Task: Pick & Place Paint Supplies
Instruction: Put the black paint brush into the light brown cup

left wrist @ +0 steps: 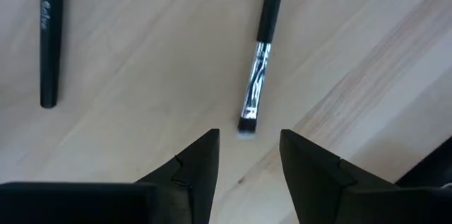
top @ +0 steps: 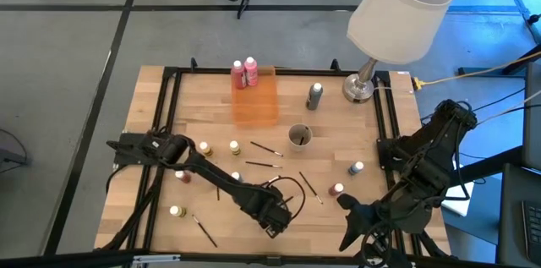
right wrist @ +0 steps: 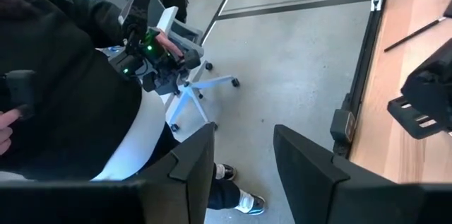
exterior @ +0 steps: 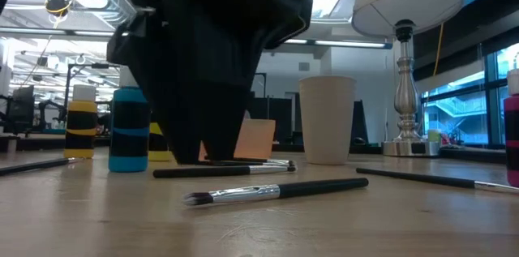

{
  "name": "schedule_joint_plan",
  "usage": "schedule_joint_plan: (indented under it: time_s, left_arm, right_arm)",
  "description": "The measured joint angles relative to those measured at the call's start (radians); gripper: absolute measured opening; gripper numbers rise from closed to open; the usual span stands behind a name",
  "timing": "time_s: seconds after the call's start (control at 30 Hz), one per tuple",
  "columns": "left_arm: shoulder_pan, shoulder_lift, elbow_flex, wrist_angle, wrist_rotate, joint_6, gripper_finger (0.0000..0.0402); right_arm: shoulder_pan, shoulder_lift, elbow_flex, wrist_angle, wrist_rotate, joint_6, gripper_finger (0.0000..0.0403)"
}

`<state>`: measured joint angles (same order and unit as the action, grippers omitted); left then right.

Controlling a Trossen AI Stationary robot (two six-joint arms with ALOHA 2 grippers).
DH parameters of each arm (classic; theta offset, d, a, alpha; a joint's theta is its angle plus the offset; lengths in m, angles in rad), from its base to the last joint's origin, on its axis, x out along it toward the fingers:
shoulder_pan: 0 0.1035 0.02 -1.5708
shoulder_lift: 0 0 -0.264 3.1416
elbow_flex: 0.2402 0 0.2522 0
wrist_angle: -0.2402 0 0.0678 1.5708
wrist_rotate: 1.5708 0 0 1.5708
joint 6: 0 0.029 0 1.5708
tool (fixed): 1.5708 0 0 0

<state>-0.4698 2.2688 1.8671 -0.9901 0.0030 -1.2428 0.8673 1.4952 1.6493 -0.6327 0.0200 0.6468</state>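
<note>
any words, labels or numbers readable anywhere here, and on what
Brush handle, left wrist view: small pale lettering, too blurred to read.
Paint bottles, low view: dark label bands, no legible words.
Nothing else carries readable text.

Two matte black jointed arms, angular housings, thin black cables looped alongside. Left tool (left wrist: 247,171) and right tool (right wrist: 244,164): paired dark wedge-shaped fingers, flat-faced.

Small pale lettering is running along the dark handle of one paintbrush (left wrist: 51,37) lying on the tabletop (left wrist: 141,75) in the left wrist view, too small to be read, and no other text, label, brand or number is showing legibly anywhere.
</note>
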Motion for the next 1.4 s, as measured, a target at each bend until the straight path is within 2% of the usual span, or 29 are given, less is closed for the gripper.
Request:
schedule_joint_plan:
  time_s: [1.03,1.4]
  left_arm:
    - [0.001,0.039,0.0,0.032,0.061,0.065,0.0145]
    - [0.008,0.049,0.001,0.037,0.049,0.083,0.0145]
  right_arm:
    - [0.0,0.0,0.0,-0.044,0.003,0.001,0.0151]
    - [0.0,0.0,0.0,-0.044,0.003,0.011,0.0151]
